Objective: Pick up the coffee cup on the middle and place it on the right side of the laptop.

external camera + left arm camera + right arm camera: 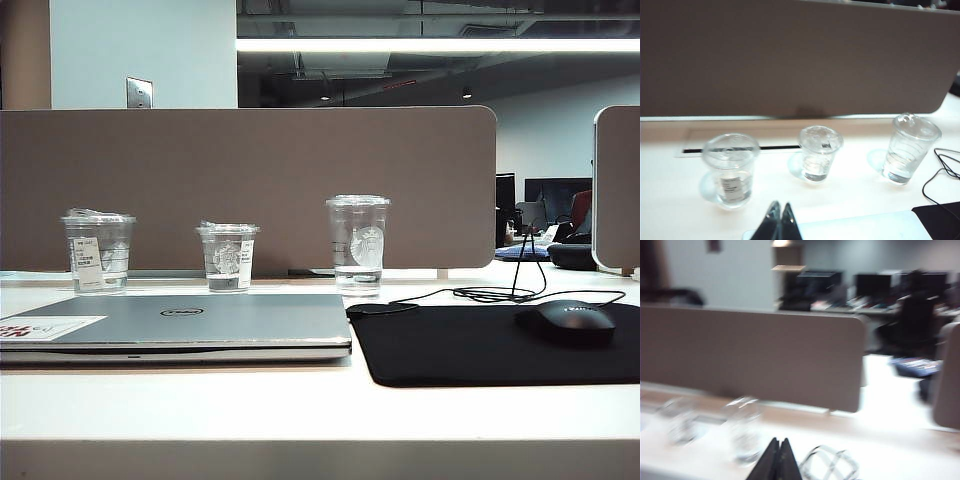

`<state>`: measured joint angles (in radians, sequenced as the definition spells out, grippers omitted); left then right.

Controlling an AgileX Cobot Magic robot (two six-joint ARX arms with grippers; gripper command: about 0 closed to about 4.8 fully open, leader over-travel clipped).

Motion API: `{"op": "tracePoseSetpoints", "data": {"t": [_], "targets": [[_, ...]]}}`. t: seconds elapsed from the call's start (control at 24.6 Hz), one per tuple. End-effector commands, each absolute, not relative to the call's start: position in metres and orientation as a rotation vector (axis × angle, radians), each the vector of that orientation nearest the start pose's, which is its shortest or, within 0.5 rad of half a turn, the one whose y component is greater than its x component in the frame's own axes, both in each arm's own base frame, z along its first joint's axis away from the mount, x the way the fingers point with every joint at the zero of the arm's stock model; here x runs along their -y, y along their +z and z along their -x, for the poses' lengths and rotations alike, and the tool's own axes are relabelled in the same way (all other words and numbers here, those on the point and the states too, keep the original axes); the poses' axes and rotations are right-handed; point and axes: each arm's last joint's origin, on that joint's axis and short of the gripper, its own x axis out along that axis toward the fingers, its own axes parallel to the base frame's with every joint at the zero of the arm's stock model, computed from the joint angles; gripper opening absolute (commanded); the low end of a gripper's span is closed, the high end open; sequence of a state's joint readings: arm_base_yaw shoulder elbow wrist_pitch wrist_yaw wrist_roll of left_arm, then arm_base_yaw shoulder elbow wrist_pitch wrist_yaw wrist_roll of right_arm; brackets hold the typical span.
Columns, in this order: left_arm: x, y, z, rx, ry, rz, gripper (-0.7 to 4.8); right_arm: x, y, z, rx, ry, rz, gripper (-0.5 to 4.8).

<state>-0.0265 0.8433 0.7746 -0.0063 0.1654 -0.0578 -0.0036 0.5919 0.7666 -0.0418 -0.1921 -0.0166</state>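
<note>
The coffee cup stands upright and lidded in the middle of a row of three, just behind the rear edge of the closed laptop, between the labelled cup and the taller cup. Nothing touches it.

Step in hand, as judged: approach. No grasp has begun. The left gripper has its fingers pressed together, tips meeting. The coffee cup lies ahead of those tips and slightly to one side, well apart from them. The right gripper is likewise closed on nothing, with the blurred cups well beyond its tips and off to the left.

Next move, as judged: part the fingers of whichever arm takes the cup, advance them to either side of the cup wall below the lid, close gently on the thin plastic, lift, and carry it to the mouse pad side of the laptop.

View differences: the exterior view shows neither gripper, but shows the mouse and cable occupying the destination side. Only the wrist views show the fingers. The right wrist view is motion-blurred.
</note>
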Motion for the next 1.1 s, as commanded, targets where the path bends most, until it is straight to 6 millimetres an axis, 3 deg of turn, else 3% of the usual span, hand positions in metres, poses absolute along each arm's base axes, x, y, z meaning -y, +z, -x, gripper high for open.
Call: {"op": "tracePoseSetpoints", "data": {"t": [0.04,0.12,0.16,0.2,0.24,0.37,0.61,0.73,1.1], "targets": [[0.015,0.333,-0.209,-0.106,-0.227,0.058,-0.06,-0.008,0.383,-0.147,0.045,0.292,0.031,-0.05],[0.019,0.327,-0.222,-0.131,-0.269,0.045,0.0,-0.009,0.389,-0.164,-0.034,0.319,0.018,-0.05],[0.022,0.324,-0.227,-0.14,-0.303,0.036,0.31,-0.009,0.391,-0.171,-0.067,0.324,0.013,-0.06],[0.029,0.319,-0.24,-0.148,-0.366,0.029,2.19,-0.01,0.393,-0.187,-0.122,0.332,0.004,-0.06],[0.037,0.314,-0.25,-0.16,-0.396,0.027,3.69,-0.012,0.394,-0.199,-0.155,0.345,-0.001,-0.05],[0.049,0.305,-0.267,-0.15,-0.435,0.022,4.69,-0.017,0.394,-0.223,-0.187,0.38,0.001,-0.05],[0.066,0.279,-0.302,-0.078,-0.471,-0.021,4.79,-0.033,0.392,-0.261,-0.229,0.463,0.022,-0.05],[0.073,0.245,-0.335,-0.13,-0.435,-0.023,4.79,-0.044,0.39,-0.28,-0.227,0.499,0.032,-0.05],[0.086,0.2,-0.407,-0.228,-0.356,-0.03,4.79,-0.047,0.381,-0.297,-0.229,0.503,0.05,-0.05]]}}
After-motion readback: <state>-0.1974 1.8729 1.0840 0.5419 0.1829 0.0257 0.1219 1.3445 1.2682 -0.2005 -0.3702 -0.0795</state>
